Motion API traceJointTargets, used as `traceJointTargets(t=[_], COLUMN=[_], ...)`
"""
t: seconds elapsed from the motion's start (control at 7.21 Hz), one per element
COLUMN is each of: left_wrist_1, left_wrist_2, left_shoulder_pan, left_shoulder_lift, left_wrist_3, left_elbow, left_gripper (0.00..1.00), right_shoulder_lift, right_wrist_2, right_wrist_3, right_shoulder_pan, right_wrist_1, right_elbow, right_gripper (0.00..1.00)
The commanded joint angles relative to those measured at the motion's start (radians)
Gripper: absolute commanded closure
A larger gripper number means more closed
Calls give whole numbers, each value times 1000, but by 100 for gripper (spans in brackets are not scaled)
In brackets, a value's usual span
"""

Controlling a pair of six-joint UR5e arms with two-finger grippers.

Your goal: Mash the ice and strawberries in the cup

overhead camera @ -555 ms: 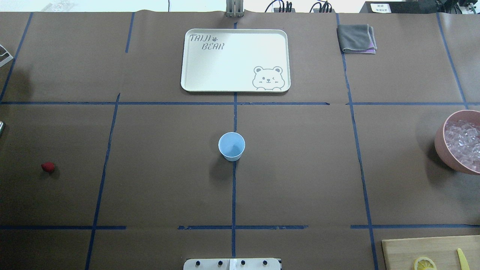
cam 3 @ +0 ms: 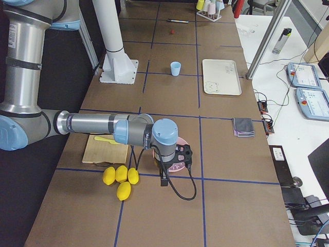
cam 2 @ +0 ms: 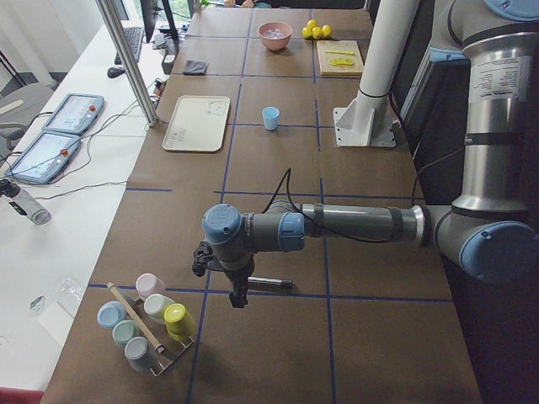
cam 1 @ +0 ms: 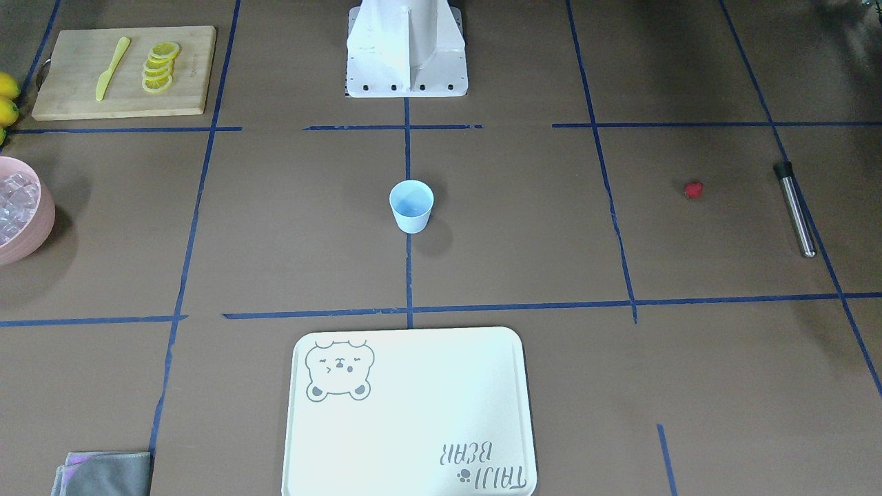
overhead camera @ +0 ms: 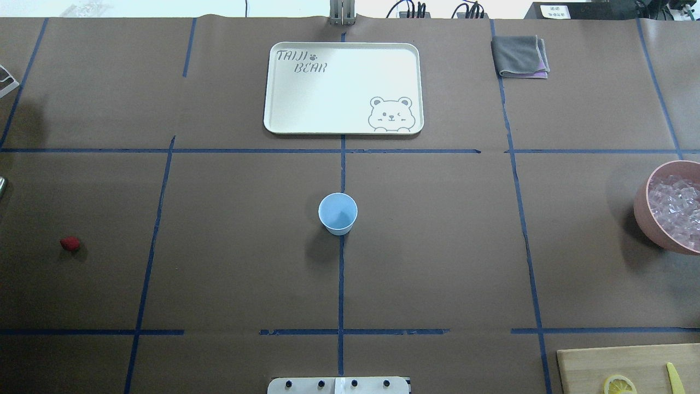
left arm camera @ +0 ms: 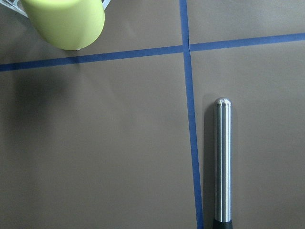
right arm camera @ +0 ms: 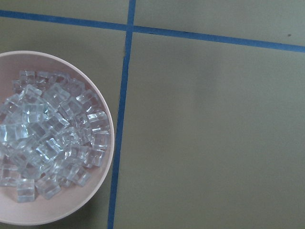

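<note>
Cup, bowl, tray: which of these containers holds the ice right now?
The large pink bowl on the robot's right: it is heaped with clear ice cubes, whereas the pale-blue cup and the bear tray hold nothing.

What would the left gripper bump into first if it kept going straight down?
The left gripper points down: probably the brown table just beside the metal rod; depth is unclear, so maybe the rod itself.

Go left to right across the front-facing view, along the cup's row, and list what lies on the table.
pink bowl holding ice → pale-blue cup → strawberry → metal rod
</note>
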Motion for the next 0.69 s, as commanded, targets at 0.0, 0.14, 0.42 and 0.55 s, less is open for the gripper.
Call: traceJointTargets(t=[0.0,0.14,0.42,0.55], left_wrist_1=[-4,-20,-65,-102], left_wrist_2=[8,8,5,2], left_shoulder_pan=[9,9,9,9], left_shoulder_lift=[-9,-19,-49,-47], left_wrist_3=[-3,-8,-8,-3], left_elbow=[0,0,-11,-16], left_gripper=[0,0,0,0], right_shoulder_lift=[5,6,11,0], right_wrist_2=[1,3,4,79], right_wrist_3=[1,2,2,-2], right_shoulder_pan=[-1,-3,-4,-4], right_wrist_1=[2,1,2,1], right_elbow=[13,17,32,29], right_gripper=[1,1,1,1])
